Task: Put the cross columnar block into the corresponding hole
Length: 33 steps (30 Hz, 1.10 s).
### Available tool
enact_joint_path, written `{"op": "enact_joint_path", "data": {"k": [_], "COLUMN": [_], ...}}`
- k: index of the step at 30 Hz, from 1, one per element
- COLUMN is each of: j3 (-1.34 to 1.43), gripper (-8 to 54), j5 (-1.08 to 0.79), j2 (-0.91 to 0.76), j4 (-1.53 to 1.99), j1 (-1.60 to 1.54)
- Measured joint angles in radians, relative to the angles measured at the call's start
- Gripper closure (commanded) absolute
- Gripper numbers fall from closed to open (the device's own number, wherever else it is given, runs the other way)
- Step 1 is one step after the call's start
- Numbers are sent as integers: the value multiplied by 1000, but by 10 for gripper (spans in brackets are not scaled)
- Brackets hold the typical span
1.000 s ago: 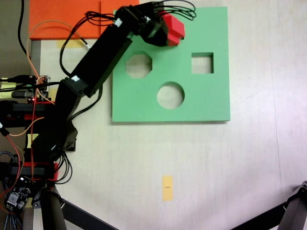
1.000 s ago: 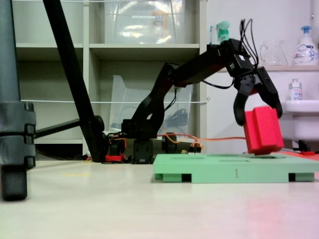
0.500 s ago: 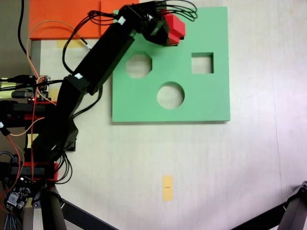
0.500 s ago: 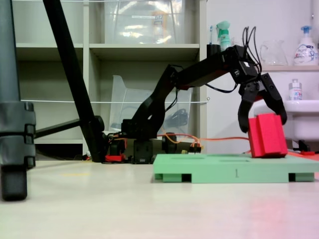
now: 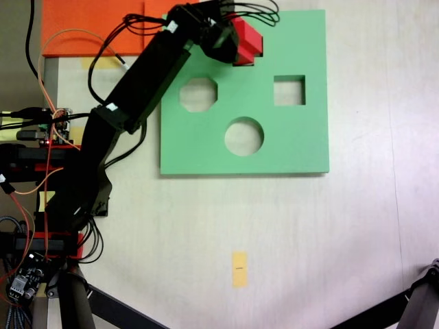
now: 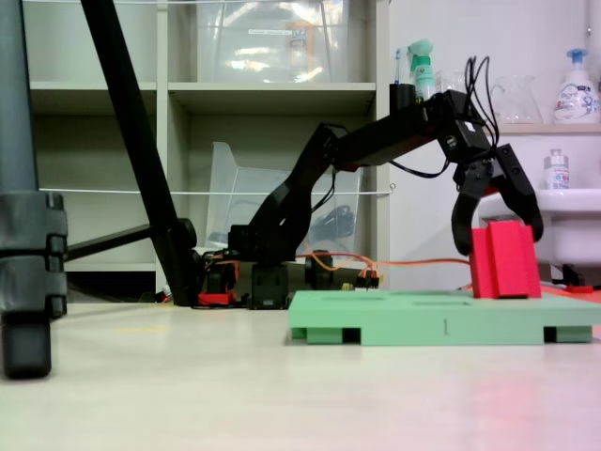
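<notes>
Gripper jaws are seen closed around the top of the cross columnar block, one black jaw on each side of it in the low side-on fixed view. That bright red block is held upright, and its lower end is seen at the top surface of the green foam board, near the board's right end in that view. From above, the gripper and the red block are seen over the upper middle part of the green board, close to its top edge. The corresponding hole cannot be made out, since the block and gripper cover that spot. Three other cutouts are seen open in the board: an octagonal one to the left, a square one to the right, and a round one lower down. The black arm is stretched diagonally from its base at lower left. An orange sheet lies beside the board's upper left corner. A small yellow tag lies on the pale table, well apart from the board.
</notes>
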<state>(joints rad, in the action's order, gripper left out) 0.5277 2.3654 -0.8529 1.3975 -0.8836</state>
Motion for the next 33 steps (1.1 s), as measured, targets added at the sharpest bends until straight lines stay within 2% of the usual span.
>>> {"op": "enact_joint_path", "data": {"k": [15,16,18,19,21,22,30,33], "j3": [-11,-20,-38,-55,-78,-80,-80,-80], "gripper": [255,236,105,61,14,-61,-68,-66], "j5": [8,8,6,5,-9,-9,-18,-86], "j2": [55,61,98,107,127,129,75,-34], "j4": [-2,-2,-17,-25,-25,-28,2,63], "j1": [5,9,26,31,32,38,38,40]}}
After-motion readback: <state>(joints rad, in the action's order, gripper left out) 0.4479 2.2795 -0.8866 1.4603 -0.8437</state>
